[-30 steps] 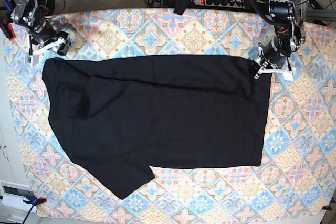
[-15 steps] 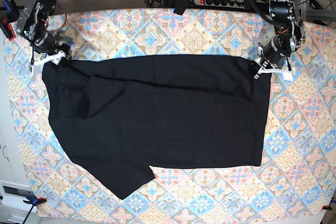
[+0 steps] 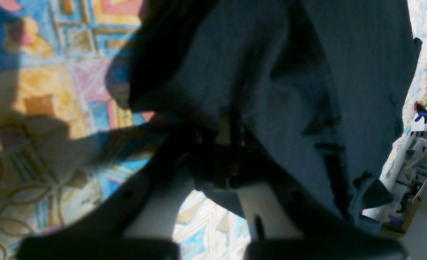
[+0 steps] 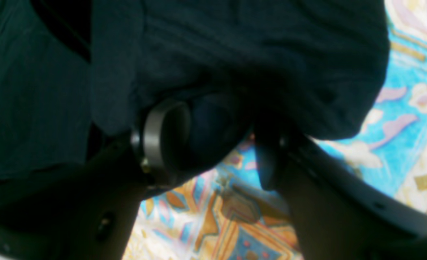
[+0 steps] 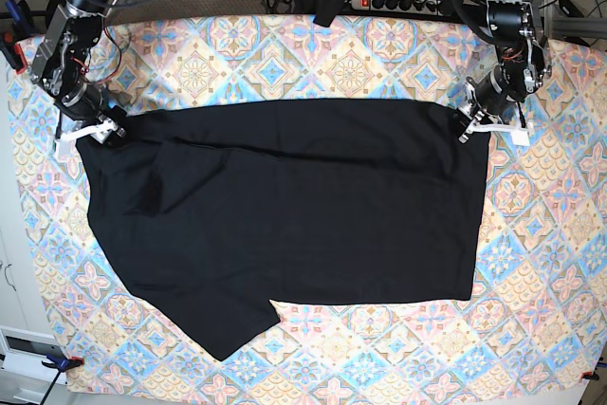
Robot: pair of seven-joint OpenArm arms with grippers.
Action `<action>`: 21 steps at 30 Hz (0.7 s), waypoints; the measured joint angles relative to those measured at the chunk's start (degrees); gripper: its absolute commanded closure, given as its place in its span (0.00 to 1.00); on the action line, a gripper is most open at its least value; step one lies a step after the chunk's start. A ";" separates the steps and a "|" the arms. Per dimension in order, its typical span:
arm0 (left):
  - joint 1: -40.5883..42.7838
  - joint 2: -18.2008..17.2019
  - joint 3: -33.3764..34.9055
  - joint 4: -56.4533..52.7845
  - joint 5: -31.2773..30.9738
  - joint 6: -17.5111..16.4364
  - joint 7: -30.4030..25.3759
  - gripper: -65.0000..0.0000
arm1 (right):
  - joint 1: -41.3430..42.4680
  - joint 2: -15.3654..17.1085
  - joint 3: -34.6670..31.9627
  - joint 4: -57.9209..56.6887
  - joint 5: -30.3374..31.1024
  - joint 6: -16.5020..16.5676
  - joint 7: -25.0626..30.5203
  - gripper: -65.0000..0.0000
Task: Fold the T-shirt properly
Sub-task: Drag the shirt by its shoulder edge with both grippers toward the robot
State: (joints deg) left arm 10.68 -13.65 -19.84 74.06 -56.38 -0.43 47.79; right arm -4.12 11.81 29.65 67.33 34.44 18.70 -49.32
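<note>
Currently, at the base view's left edge, the right gripper (image 5: 87, 130) is seen with its jaws spread around a bunched corner of the T-shirt (image 5: 285, 215), cloth lying between the fingers (image 4: 163, 141). That black shirt is spread flat across the patterned tablecloth (image 5: 379, 54). At the right, the left gripper (image 5: 479, 123) is clamped tight on the shirt's upper corner
</note>
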 measured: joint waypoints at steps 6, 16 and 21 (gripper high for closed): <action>0.79 0.00 -0.02 0.02 -0.28 -0.31 -0.24 0.99 | 1.73 1.88 0.04 -3.61 0.33 0.20 0.44 0.73; 3.63 -0.72 0.09 0.39 -2.21 -1.44 0.68 0.99 | -4.33 1.51 11.06 -3.19 2.75 1.95 -1.51 1.00; 5.95 -1.40 0.61 0.72 -3.56 -2.51 1.07 0.99 | -10.80 2.08 11.96 0.31 1.86 7.93 -1.18 1.00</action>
State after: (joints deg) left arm 16.62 -15.05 -19.22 74.78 -59.94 -2.94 48.86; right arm -14.92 13.89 41.60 67.64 36.29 26.63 -50.50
